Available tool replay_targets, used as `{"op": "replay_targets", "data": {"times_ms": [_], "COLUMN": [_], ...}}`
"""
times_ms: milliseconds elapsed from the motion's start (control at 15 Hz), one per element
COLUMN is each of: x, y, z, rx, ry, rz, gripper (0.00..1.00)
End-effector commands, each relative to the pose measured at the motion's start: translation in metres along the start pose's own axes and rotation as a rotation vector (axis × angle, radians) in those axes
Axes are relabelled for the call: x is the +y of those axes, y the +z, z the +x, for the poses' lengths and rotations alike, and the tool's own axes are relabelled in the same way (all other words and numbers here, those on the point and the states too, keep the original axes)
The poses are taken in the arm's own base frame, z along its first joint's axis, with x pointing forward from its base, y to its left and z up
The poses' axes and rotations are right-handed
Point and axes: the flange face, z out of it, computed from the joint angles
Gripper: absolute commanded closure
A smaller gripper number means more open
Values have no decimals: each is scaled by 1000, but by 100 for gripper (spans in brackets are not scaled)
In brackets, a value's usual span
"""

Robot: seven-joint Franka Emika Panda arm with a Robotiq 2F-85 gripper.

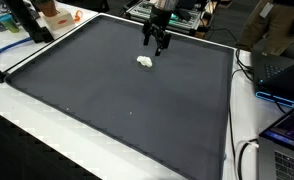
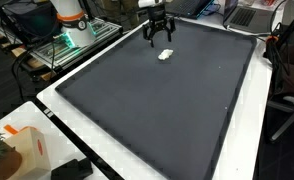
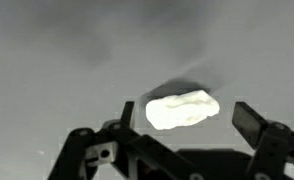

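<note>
In an exterior view my gripper hangs over the dark mat with its fingers spread wide and nothing between them. The small white crumpled lump lies just below and beside my fingertips, loose on the mat. Nothing props it, so it rests flat.

In an exterior view from another angle, the lump again sits just under my gripper – near, not touching, I judge.

In the wrist view the lump lies in line with the gap between my fingers, its long side across the gap (a shade nearer one finger). My wrist seems squared to it.
</note>
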Motion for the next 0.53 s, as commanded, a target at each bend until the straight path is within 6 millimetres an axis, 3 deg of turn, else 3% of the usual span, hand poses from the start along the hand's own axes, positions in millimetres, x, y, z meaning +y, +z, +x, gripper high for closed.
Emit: {"op": "replay_targets", "data": {"times_ms": [0, 267, 333, 467], "x": [8, 3, -4, -5], "y": [-17, -40, -25, -35], "z": [3, 18, 18, 22], "rx": [-52, -89, -82, -80], "ry": [-10, 17, 7, 15], "rz": [8, 31, 41, 46], "gripper": [0, 0, 0, 0]}}
